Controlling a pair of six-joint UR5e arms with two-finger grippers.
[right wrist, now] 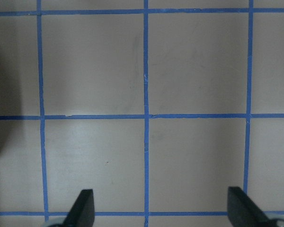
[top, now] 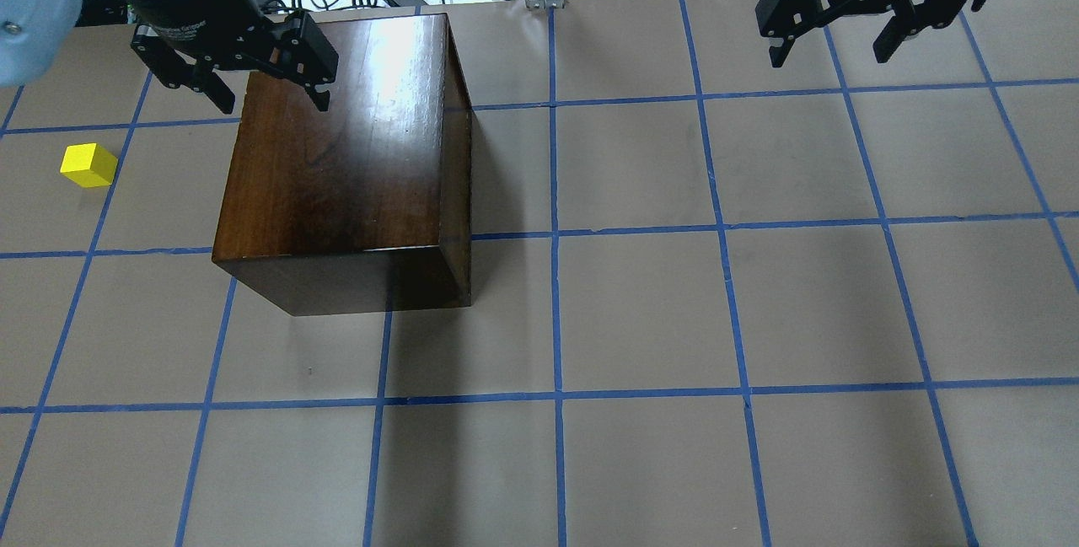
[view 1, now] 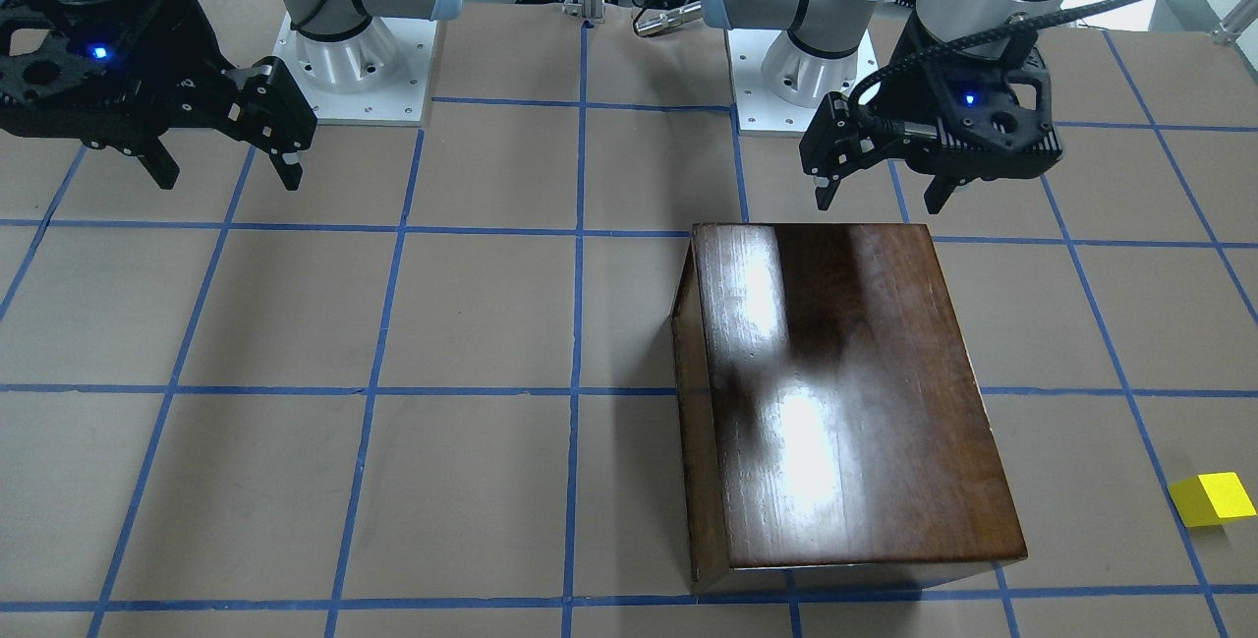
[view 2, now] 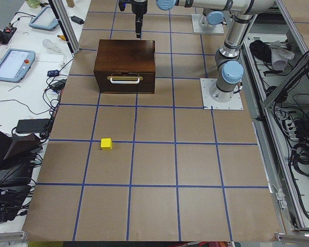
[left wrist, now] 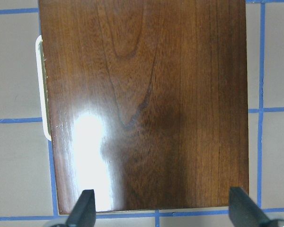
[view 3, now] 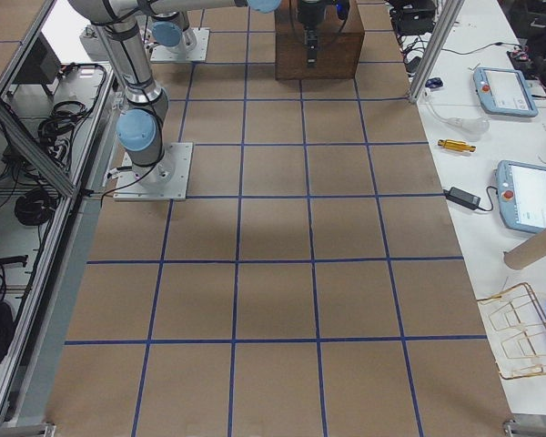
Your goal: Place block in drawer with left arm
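The yellow block (top: 88,165) lies on the table to the left of the dark wooden box (top: 346,159); it also shows in the front view (view 1: 1214,498) and the left side view (view 2: 106,144). The drawer (view 2: 124,83) is shut, and its front with the metal pull faces the block. My left gripper (top: 271,100) hangs open and empty high above the box top (left wrist: 146,104), with the fingertips (left wrist: 85,208) wide apart. My right gripper (top: 829,56) is open and empty over bare table on the far right.
Both arm bases (view 1: 359,58) stand on plates at the robot's edge of the table. Blue tape lines grid the brown table top (top: 641,311). Teach pendants (view 2: 13,64) and cables lie on a bench across the table from the arm bases.
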